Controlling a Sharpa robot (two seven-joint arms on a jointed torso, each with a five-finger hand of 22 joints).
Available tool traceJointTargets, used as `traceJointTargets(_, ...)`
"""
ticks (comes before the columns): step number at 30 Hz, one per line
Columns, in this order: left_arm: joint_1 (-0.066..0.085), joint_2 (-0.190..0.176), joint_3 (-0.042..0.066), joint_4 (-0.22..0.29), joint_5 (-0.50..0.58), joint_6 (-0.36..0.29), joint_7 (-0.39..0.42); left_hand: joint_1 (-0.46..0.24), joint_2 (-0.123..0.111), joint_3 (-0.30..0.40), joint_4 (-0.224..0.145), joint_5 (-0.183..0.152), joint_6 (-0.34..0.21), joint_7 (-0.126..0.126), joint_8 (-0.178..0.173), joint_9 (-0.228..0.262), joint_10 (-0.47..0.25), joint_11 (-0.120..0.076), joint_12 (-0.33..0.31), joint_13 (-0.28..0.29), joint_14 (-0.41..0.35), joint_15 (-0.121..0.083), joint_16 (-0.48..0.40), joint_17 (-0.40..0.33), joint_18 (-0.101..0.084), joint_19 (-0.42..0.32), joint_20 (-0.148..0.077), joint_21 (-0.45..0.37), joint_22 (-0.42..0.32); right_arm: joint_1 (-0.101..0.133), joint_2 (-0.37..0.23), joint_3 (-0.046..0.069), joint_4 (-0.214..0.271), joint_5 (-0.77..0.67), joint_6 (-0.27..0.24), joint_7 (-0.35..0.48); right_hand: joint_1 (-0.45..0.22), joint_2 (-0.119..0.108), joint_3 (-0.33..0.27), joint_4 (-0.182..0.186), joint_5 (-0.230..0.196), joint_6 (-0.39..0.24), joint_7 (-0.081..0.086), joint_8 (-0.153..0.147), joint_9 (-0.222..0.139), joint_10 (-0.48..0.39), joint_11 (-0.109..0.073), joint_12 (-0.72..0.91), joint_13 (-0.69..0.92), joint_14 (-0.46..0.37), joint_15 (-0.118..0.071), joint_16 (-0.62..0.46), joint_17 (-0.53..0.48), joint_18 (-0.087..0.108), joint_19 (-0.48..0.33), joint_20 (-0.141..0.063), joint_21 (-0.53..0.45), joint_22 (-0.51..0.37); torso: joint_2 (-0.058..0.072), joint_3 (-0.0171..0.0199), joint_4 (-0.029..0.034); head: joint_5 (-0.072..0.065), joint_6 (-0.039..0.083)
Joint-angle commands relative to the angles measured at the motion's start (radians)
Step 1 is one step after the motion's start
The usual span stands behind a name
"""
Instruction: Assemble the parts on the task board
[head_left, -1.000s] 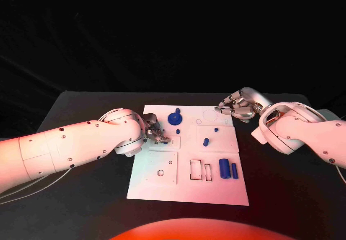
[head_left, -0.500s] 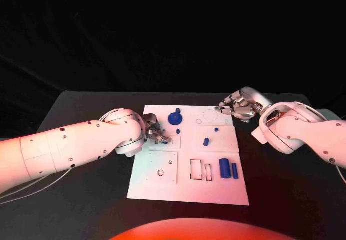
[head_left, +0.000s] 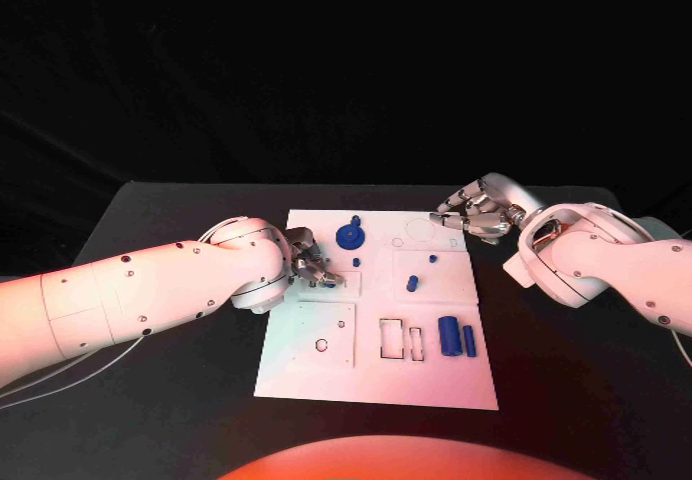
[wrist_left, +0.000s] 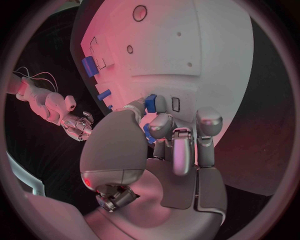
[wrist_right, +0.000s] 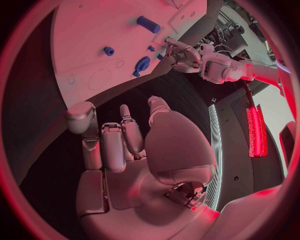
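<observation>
Head view: left hand (head_left: 306, 262) is low over the board's (head_left: 332, 370) left side, fingers pinching a small blue part (wrist_left: 150, 102) — ease it straight down. Right hand (head_left: 473, 218) hovers off the far corner, curled, empty.

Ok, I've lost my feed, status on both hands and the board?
Left hand over the task board, pinching a small blue part. Right hand empty, fingers curled, off the board's far right corner. Nothing in the way.

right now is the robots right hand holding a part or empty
Empty: the right hand hovers at the task board's far right corner, fingers apart, nothing between them.
</observation>
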Motion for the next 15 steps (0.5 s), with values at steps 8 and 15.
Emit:
traceJointTargets(8,-0.002,0.006,0.000,0.001,0.002,0.013,0.000,-0.041,0.014,-0.048,0.002,0.004,0.011,-0.004,-0.005,-0.010,0.002,0.007,0.005,0.002,0.102,-0.007,0.005,0.251,-0.006,0.005,-0.001,0.004,0.004,-0.001,0.001,0.000,0.001,-0.005,0.000,0.009,0.002,0.010,-0.006,-0.002,0.005,0.005,-0.004,0.004,0.001,-0.002,-0.003,0.002,0.019,0.045,-0.008,-0.006,0.000,0.020,0.006,0.000,-0.006,-0.002,0.000,-0.0006,0.0001,-0.002,0.001)
traceJointTargets(15,-0.001,0.006,0.000,-0.002,0.001,0.008,-0.001,-0.077,0.026,-0.094,0.003,0.005,0.016,-0.004,-0.007,-0.017,0.004,0.007,0.007,0.004,0.103,-0.007,0.005,0.252,-0.007,0.007,-0.001,0.006,0.007,-0.001,0.000,0.000,0.001,-0.005,-0.001,0.009,0.001,0.010,-0.007,-0.002,0.005,0.005,-0.004,0.004,0.001,0.000,-0.003,0.003,0.021,0.045,-0.008,-0.006,0.000,0.020,0.006,0.000,-0.006,-0.001,0.000,-0.0006,0.0003,-0.003,0.002)
